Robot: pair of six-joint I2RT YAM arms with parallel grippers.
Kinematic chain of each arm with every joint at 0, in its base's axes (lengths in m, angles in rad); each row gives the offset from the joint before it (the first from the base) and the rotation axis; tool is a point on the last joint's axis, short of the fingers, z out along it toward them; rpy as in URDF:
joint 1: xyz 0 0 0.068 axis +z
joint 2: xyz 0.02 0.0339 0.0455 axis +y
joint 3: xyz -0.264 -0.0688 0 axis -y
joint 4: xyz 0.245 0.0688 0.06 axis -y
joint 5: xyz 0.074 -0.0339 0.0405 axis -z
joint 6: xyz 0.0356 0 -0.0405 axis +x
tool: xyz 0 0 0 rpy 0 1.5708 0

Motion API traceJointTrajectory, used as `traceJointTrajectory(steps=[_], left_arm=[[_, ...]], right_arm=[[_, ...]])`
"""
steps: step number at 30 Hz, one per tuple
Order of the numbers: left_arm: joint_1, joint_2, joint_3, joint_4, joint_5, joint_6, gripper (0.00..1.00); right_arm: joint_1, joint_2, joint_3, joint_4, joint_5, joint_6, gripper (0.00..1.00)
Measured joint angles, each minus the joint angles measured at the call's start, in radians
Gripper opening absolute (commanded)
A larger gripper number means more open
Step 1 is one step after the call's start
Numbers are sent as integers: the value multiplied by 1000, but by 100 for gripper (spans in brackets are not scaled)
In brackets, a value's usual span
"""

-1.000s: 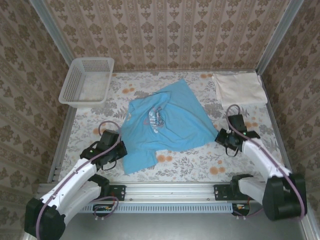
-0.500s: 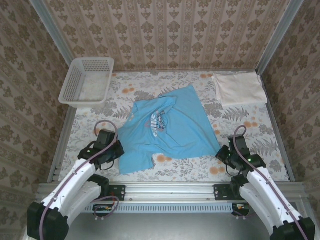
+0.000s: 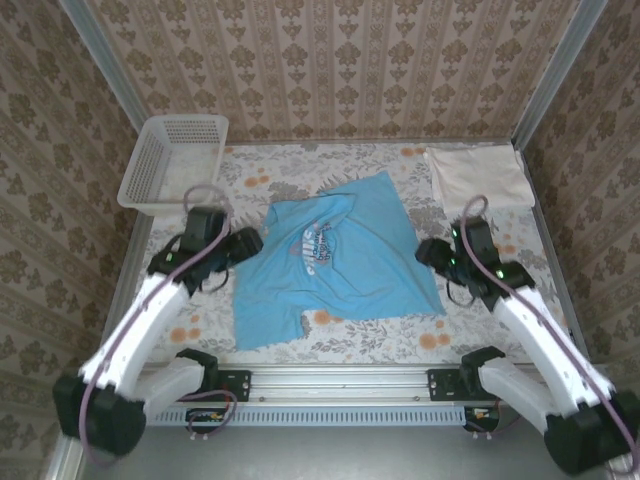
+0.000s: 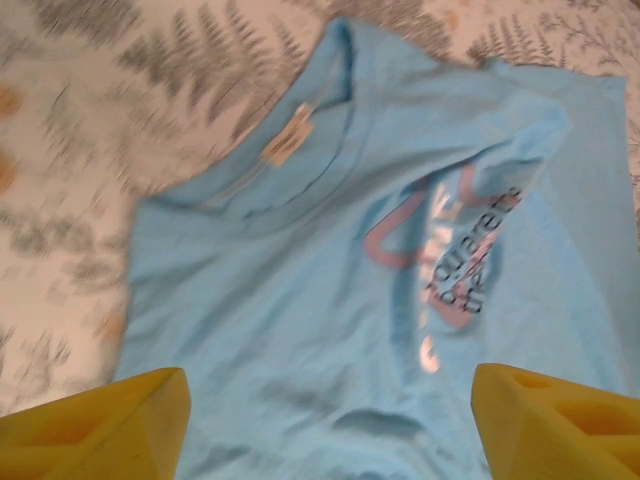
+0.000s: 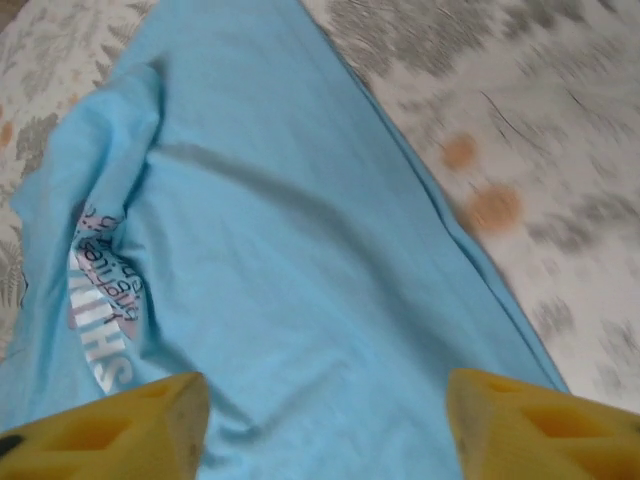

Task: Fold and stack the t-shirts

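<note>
White-shelled left arm (image 3: 135, 325) and right arm (image 3: 540, 330), black joints, purple cable looped along each (green lights near wrists), yellow fingers (image 4: 95, 425).

Soft, even light, faint shadows; wrist views blur the floral tablecloth (image 4: 70, 200) toward their edges.

Light blue cloth t-shirt (image 4: 300, 330) lying rumpled on the floral-patterned table (image 4: 100, 100), tan neck label (image 4: 288, 135) inside its collar, pink-and-dark chest print (image 4: 450, 260), left gripper (image 4: 330, 430) with yellow fingers (image 4: 100, 425) spread wide, gripping nothing.
</note>
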State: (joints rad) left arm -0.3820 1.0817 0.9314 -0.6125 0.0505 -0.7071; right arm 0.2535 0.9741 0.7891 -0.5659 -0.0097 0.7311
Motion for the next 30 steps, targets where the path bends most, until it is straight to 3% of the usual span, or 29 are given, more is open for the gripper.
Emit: traceJointTrajectory(steps=[9,13,22,27,30], left_arm=[[-142,719,690,20,57,188,82],[-164,997,971,-5,99,334,82],[-166,1455,1551,-264,195,662,86],[-166,1518,1597,-352,201,765,87],[-166,1536,1598,-379,209,794,78]], right_arm=[[-74,718,491,360,-11,-82,66],[-114,955,690,394,13,-76,59],[-110,1414,1253,149,-3,-148,55],[-86,1625,1572,-63,0,-206,54],[-71,1677,1646,-150,0,-231,51]])
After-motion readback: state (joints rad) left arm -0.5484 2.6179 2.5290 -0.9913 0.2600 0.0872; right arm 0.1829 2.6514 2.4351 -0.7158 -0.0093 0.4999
